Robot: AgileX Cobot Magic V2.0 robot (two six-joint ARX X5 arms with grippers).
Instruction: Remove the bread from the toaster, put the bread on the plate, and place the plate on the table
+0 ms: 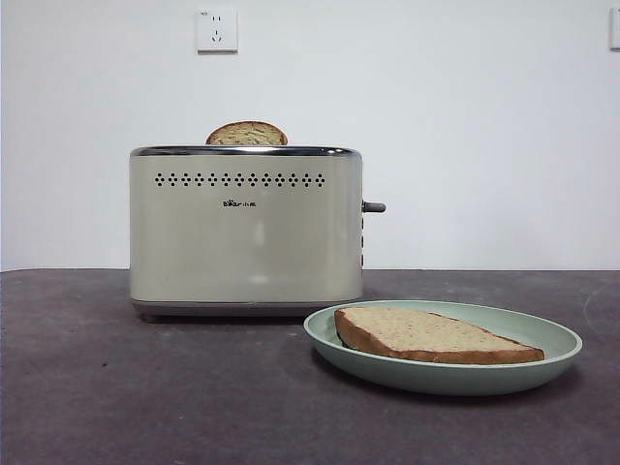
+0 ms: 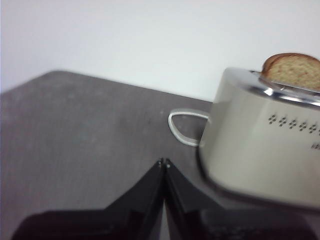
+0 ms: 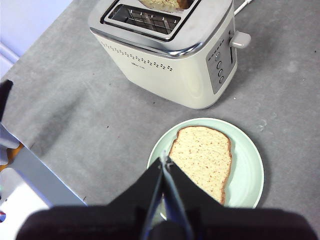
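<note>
Front view showed the wide brown-crusted bread slice [image 1: 436, 335] lying on the round mint-green plate [image 1: 542, 363], at 4 o'clock from the boxy cream toaster [image 1: 245, 228] on the dark grey worktop [image 1: 116, 387]. Left tool [image 2: 164, 162] and right tool [image 3: 165, 161] had their jaws together, holding nothing.

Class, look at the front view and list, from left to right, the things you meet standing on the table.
toaster with a second slice poking out of its top → toaster's side lever → bread lying on the plate, which sits on the table.
</note>
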